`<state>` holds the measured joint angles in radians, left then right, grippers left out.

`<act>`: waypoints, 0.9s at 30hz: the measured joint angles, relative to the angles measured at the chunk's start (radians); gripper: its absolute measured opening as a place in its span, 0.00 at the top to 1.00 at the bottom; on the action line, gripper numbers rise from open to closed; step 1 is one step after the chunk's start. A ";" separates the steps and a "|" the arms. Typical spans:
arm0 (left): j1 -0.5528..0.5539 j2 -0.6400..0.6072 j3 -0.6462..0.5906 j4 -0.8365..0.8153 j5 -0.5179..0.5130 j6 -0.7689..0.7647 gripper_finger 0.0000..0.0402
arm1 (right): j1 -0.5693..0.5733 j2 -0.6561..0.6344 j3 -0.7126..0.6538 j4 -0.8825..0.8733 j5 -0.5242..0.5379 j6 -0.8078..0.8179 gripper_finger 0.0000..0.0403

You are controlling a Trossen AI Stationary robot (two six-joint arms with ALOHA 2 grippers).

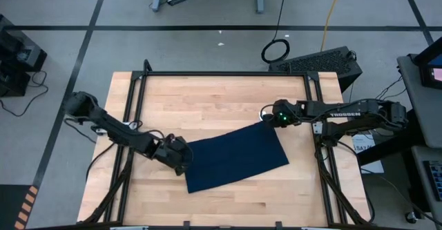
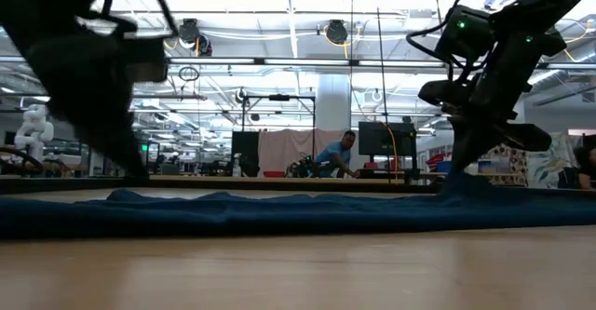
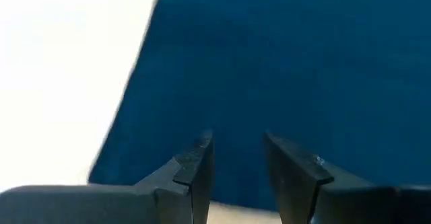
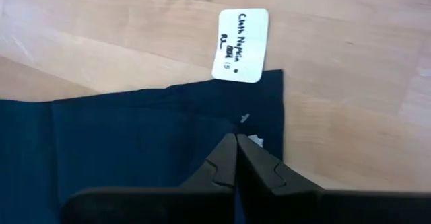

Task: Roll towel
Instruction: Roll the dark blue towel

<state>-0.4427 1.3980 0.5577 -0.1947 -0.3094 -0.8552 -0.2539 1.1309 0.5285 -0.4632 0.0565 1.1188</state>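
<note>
The dark navy towel [image 1: 238, 155] lies spread flat on the wooden table [image 1: 207, 99], slanting from near left to far right; it also shows in the low view [image 2: 279, 212]. Its white tag [image 4: 240, 46] sticks out at the far right corner onto the wood. My right gripper [image 1: 271, 117] is shut at that corner [image 4: 236, 148]. My left gripper [image 1: 185, 159] is open at the towel's left edge, one finger [image 3: 199, 163] on either side of a strip of cloth [image 3: 283, 62]; whether they touch it I cannot tell. My right gripper has its shut fingertips [image 4: 227, 158] on the towel close to its far right corner [image 4: 266, 109], just inside the edge that bears the tag. The fingers come down slanting from the table's right side. The cloth puckers a little at the tips; the corner stays on the table.
Black frame rails [image 1: 138, 112] run along the table's left and right sides. Bare wood [image 1: 228, 206] lies near the front edge and beyond the towel at the far side. A person [image 2: 337, 154] is in the room far behind the table.
</note>
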 joint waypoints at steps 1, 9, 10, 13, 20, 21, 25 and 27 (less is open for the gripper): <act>0.001 0.020 -0.001 -0.005 0.011 0.004 0.67 | 0.000 0.000 0.000 0.002 0.006 0.005 1.00; 0.004 0.102 0.006 0.036 0.042 -0.002 0.67 | 0.000 0.000 0.000 -0.027 0.049 0.030 1.00; 0.004 0.102 0.007 0.031 0.045 -0.003 0.67 | 0.000 0.000 0.000 -0.026 0.050 0.037 1.00; 0.006 0.101 0.008 0.022 0.064 -0.003 0.67 | -0.001 -0.003 0.000 -0.023 0.049 0.088 0.96; 0.004 0.044 0.017 -0.034 0.185 -0.075 0.67 | -0.016 -0.056 0.076 -0.137 0.049 0.096 0.73; 0.004 0.028 0.021 -0.048 0.186 -0.082 0.67 | -0.018 -0.064 0.088 -0.137 0.049 0.074 0.70; 0.004 -0.027 0.032 -0.036 0.183 -0.082 0.67 | -0.017 -0.080 0.101 -0.130 0.045 0.017 0.64; 0.004 -0.038 0.032 -0.040 0.171 -0.082 0.67 | -0.017 -0.063 0.101 -0.143 0.042 0.022 0.64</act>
<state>-0.4386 1.3604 0.5892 -0.2349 -0.1385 -0.9376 -0.2710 1.0676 0.6296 -0.6067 0.0988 1.1408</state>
